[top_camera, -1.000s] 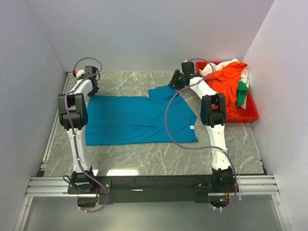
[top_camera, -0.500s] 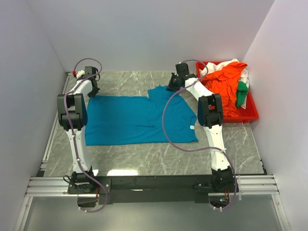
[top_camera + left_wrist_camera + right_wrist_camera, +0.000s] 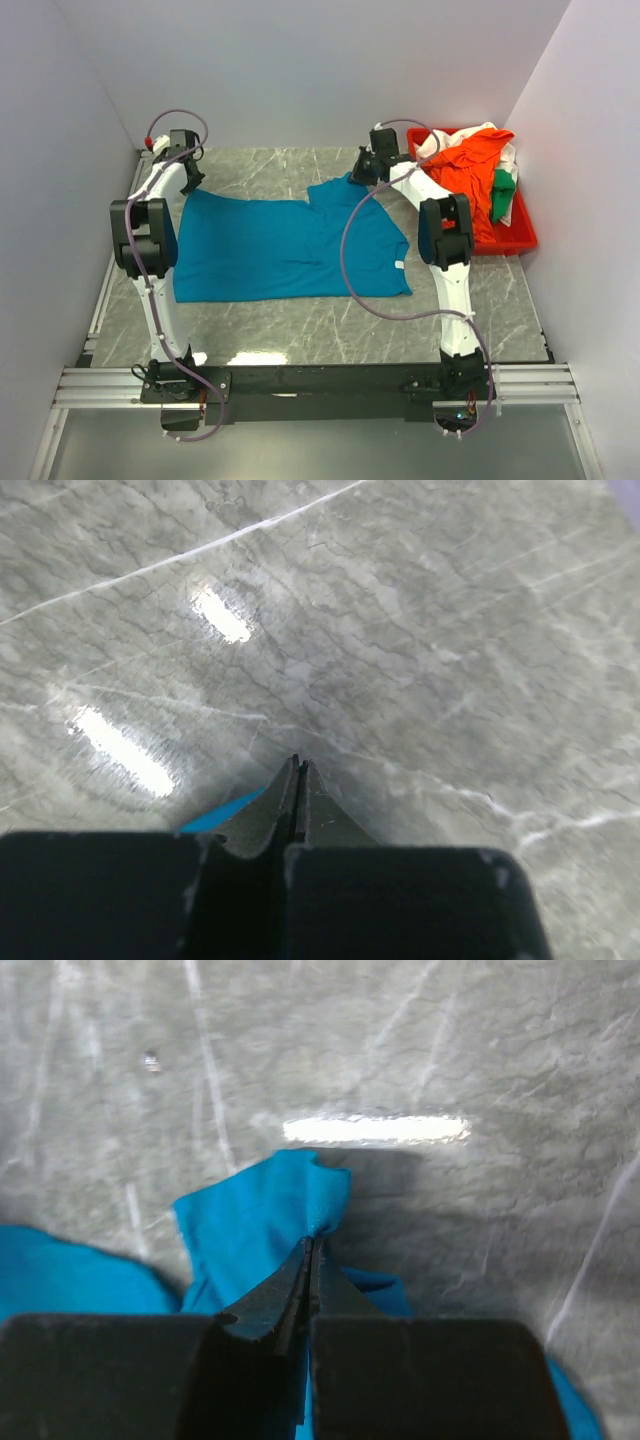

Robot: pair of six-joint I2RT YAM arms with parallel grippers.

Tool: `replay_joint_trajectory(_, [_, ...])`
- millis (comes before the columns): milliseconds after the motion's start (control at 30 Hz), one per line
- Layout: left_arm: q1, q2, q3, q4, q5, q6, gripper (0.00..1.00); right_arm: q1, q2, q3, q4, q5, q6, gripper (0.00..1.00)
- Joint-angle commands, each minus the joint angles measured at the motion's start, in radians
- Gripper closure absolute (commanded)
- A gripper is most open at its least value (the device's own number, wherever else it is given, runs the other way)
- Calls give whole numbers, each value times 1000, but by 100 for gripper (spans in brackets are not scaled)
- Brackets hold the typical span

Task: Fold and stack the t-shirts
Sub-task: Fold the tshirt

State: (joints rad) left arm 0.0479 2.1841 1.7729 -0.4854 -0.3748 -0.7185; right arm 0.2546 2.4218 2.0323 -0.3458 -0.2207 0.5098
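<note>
Left tool (image 3: 297,772): fingers pressed flat together, no gap visible. In my left wrist view a sliver of the teal t-shirt (image 3: 280,245) pokes out at the left of the fingers. I read that as clamped on cloth, though the pinch itself is hidden in the seam. Top view puts this tool at the shirt's far-left corner, and that corner is drawn out toward it.

Right tool (image 3: 309,1256): also closed tight, nipping a raised fold of the same shirt. Teal cloth bunches on both sides of the fingertips. In the top view it sits at the shirt's far edge, on the right half, by the peak of cloth there.

The shirt is spread mostly flat on the grey marble surface (image 3: 330,325), between the two arms, long side running left to right. Its near edge lies straight. There's a small white tag (image 3: 398,265) at its near-right edge. Both wrist views show bare marble beyond the tools, with lamp glare.

Red tray (image 3: 522,240) is at the far right of the surface, apart from the teal shirt. Heaped in it:
- orange t-shirt (image 3: 470,165) on top
- white t-shirt (image 3: 487,130) showing at the far side
- green t-shirt (image 3: 503,195) hanging at the right side

None of them folded.
</note>
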Motion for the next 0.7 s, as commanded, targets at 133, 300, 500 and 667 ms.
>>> replay_joint_trajectory(133, [-5,-119,-53,31,17,-1,99,-6,-193,-136,120,-6,-20,100])
replay_joint_trajectory(300, [-5,-156,-90,30,20,-9,99,-6,-262,-188,133,10,-24,100])
replay_joint_trajectory(500, [-3,-201,-125,11,11,-16,99,-8,-366,-326,145,41,-28,100])
replay_joint_trajectory(667, [3,-253,-187,5,8,-35,99,-8,-460,-455,182,63,-19,100])
